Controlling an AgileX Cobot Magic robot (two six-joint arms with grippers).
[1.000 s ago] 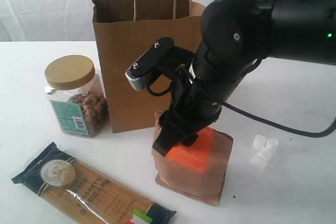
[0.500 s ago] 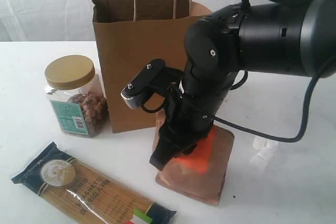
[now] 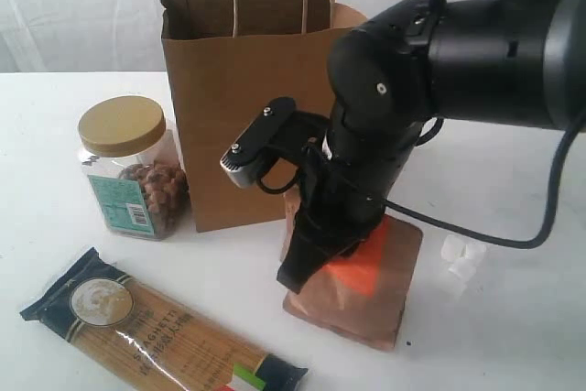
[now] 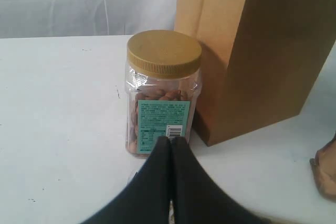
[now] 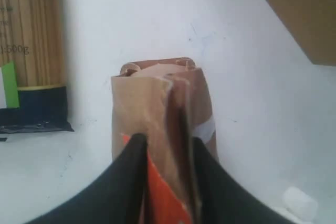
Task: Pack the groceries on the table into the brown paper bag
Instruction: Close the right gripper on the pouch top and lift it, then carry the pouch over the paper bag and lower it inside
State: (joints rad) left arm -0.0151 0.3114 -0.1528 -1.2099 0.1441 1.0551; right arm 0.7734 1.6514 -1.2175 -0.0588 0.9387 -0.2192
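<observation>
A copper pouch (image 3: 366, 304) with an orange label stands tilted on the table (image 3: 513, 345) in front of the brown paper bag (image 3: 243, 107). My right gripper (image 3: 316, 258) comes down on its top. In the right wrist view the two black fingers of the right gripper (image 5: 167, 142) press both sides of the pouch (image 5: 157, 98). My left gripper (image 4: 170, 141) is shut and empty, hovering just before the tan-lidded nut jar (image 4: 163, 93), which stands beside the bag (image 4: 252, 51).
The nut jar (image 3: 128, 171) stands left of the bag. A spaghetti packet (image 3: 156, 336) lies flat at the front left. White marshmallows (image 3: 461, 258) lie right of the pouch. The bag's mouth is open, with its handles upright.
The right gripper has closed its fingers onto the pouch's top. The pouch has shifted a little to the right and leans more. The left gripper has stayed still.
</observation>
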